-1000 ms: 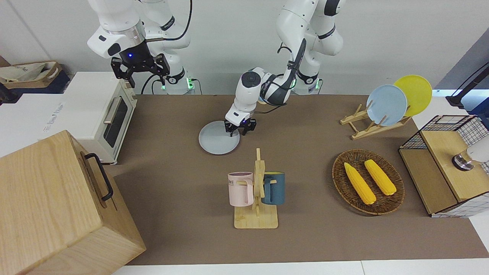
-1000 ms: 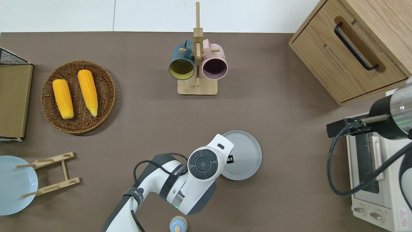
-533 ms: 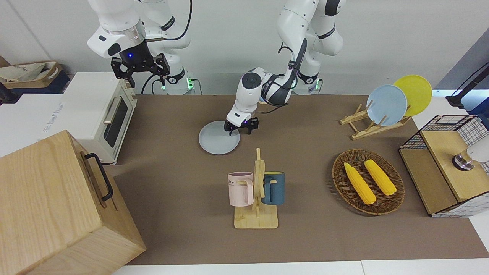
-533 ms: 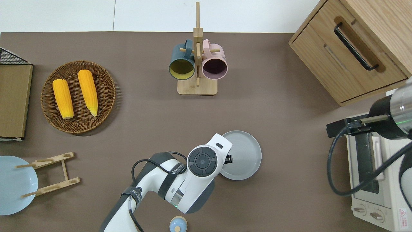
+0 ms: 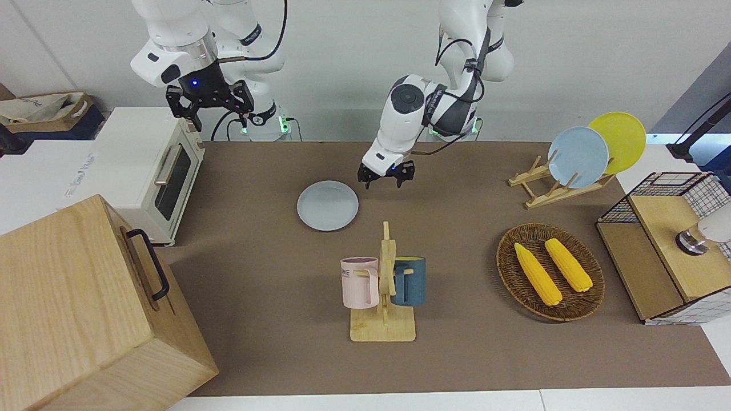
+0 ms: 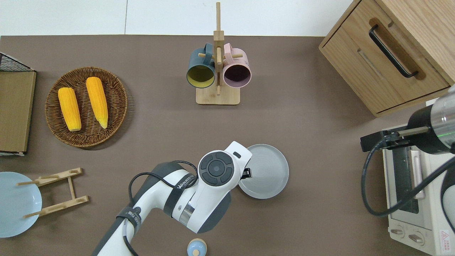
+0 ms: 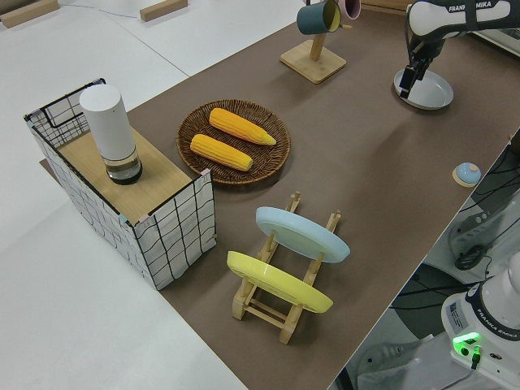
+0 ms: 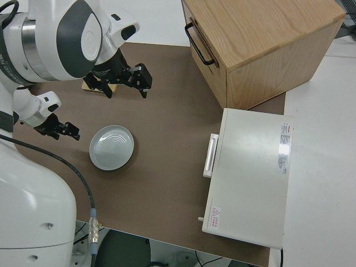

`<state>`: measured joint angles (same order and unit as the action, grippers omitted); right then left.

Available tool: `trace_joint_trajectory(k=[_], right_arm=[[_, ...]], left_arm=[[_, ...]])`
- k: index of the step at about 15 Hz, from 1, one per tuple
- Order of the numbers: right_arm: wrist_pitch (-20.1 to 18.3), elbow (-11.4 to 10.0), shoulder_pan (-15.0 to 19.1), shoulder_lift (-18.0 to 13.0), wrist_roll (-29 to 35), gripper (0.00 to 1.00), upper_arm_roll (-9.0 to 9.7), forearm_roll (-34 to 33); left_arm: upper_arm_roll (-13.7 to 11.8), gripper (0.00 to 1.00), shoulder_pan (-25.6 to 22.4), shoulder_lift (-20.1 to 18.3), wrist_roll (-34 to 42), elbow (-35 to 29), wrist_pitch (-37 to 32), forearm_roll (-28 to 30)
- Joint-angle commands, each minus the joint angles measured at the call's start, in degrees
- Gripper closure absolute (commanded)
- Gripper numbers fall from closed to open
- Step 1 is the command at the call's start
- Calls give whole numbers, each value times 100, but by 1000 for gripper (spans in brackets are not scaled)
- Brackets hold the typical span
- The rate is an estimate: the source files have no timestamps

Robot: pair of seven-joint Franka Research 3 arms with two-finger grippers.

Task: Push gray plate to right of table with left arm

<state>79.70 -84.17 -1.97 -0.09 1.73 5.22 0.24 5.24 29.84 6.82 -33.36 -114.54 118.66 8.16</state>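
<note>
The table (image 5: 274, 274) carries most of its load at the ends: a wooden cabinet (image 5: 85, 308) and a toaster oven (image 5: 151, 171) at the right arm's end, a wicker basket (image 5: 551, 271) with corn and a plate rack (image 5: 557, 185) at the left arm's end. That leaves the middle strip open for sliding.

The left arm (image 5: 451, 85) bends down over that strip, and the right arm (image 5: 183, 51) is parked.

The gray plate (image 5: 328, 205) lies flat on the table toward the right arm's end from the left gripper (image 5: 386, 175), apart from it and untouched. The mug stand (image 5: 384, 297) is farther from the robots than both plate and jaws. In the overhead view the wrist covers the plate's edge, so how far the jaws sit over the rim is hard to judge. The front view shows them hanging clear above the table.

The fingers stand spread with nothing between them, which fits a push rather than a grasp.

A second ago the gripper was low at the plate's edge on the left arm's side. Now it has risen and drawn back toward its own base. The plate sits where it did then, and it probably still has room to travel toward the oven.
</note>
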Motion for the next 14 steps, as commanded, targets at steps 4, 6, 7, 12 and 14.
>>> trace_joint_trajectory(k=[4, 6, 7, 12, 14], right_arm=[[-69, 6, 66, -43, -15, 17, 32, 46], [-69, -3, 66, -43, -15, 17, 32, 46], [-69, -3, 66, -43, -6, 17, 32, 46], [-69, 6, 66, -43, -15, 17, 23, 46], [-69, -3, 66, -43, -6, 17, 32, 46]], left_arm=[[39, 5, -1075, -654, 1128, 626, -1565, -87], [30, 5, -1375, -831, 1489, 626, -1766, -287], [13, 5, -1498, -953, 1638, 626, -1828, -541], [-5, 5, -2280, -1236, 2666, 661, -2031, -623], [-5, 5, -2543, -1253, 2992, 870, -2214, -623]])
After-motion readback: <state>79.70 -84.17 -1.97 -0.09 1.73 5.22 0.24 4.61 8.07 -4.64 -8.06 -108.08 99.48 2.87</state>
